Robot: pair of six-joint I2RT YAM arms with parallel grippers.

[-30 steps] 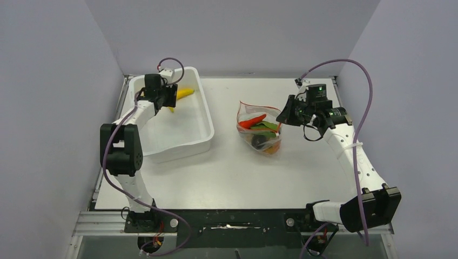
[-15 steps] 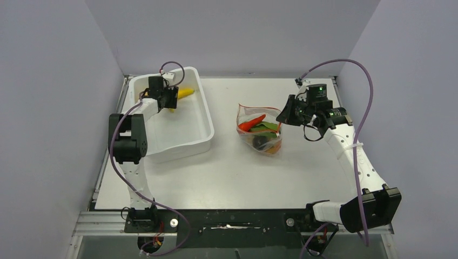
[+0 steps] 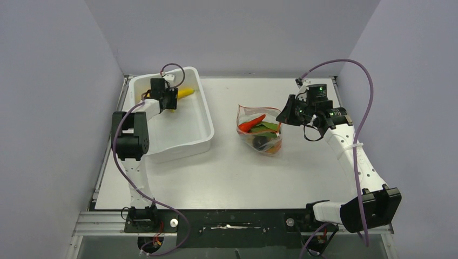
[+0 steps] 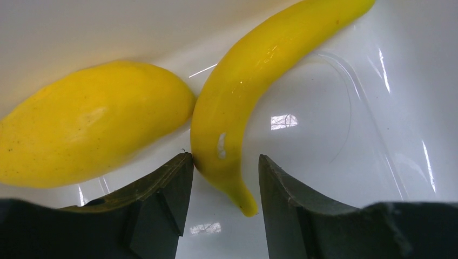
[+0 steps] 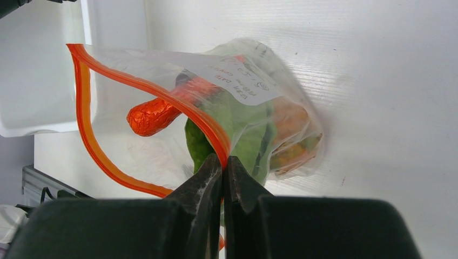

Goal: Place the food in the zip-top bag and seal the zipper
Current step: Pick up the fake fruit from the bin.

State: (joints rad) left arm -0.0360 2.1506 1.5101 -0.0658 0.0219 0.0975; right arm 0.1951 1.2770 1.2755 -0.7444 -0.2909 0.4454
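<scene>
The clear zip-top bag [image 3: 259, 129] lies mid-table with its mouth held open. Inside it are a red chili [image 5: 156, 113], green leafy pieces [image 5: 243, 129] and an orange piece [image 5: 289, 124]. My right gripper [image 5: 222, 159] is shut on the red zipper [image 5: 86, 124] at the mouth's right edge. In the white tub [image 3: 200, 143], my left gripper [image 4: 224, 159] is open, its jaws straddling the tip of the yellow banana [image 4: 254, 81]. The left finger [image 4: 167, 183] touches the banana. The right finger [image 4: 281, 189] stands just off it.
A second yellow, rounded fruit [image 4: 92, 124] lies against the banana in the tub's far corner, just left of my left gripper. The tub's walls close in around that gripper. The tub's near rim [image 5: 38, 81] shows beyond the bag's mouth.
My left gripper has pushed a little farther into the tub's far corner toward the banana, and its jaws have narrowed slightly. The right gripper and the bag have not moved.
</scene>
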